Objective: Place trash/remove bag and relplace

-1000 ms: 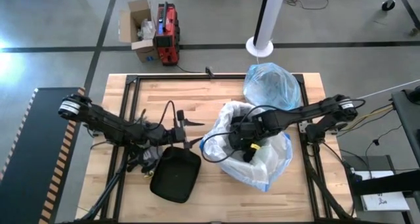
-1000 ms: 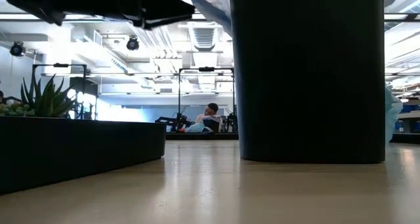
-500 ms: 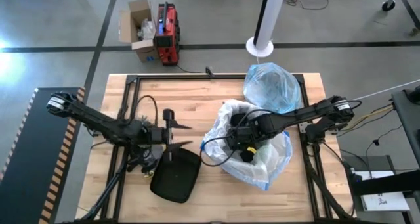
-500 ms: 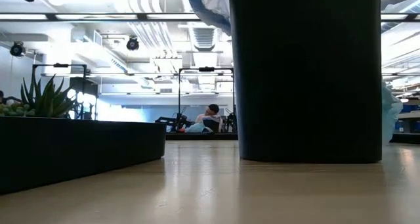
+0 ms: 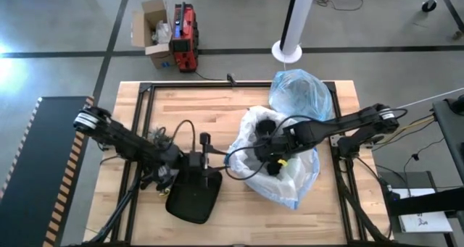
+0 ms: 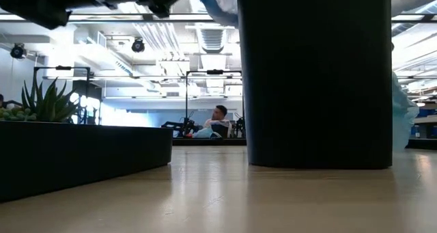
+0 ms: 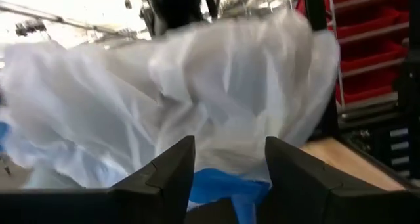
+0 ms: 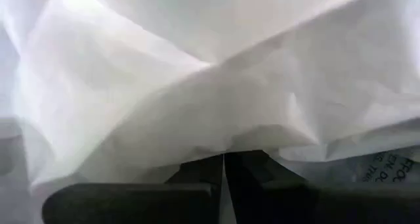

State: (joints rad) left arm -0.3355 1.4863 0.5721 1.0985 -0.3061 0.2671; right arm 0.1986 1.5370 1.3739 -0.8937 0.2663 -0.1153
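Two plastic bags [image 5: 301, 95], one black bin [image 5: 194, 196], two arms [image 5: 130, 140]

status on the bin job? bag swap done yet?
Not yet. Looks done: a filled light-blue bag sits at the table's far edge, out of the bin. In hand: the right tool is shut on the white bag draped over the bin; the left tool, open, faces that bag from beside the dark tray. Left: seating the white bag properly; whether trash remains isn't visible.

High cam overhead, low cam table-level; wrist cams close on white bag [image 7: 197, 92].
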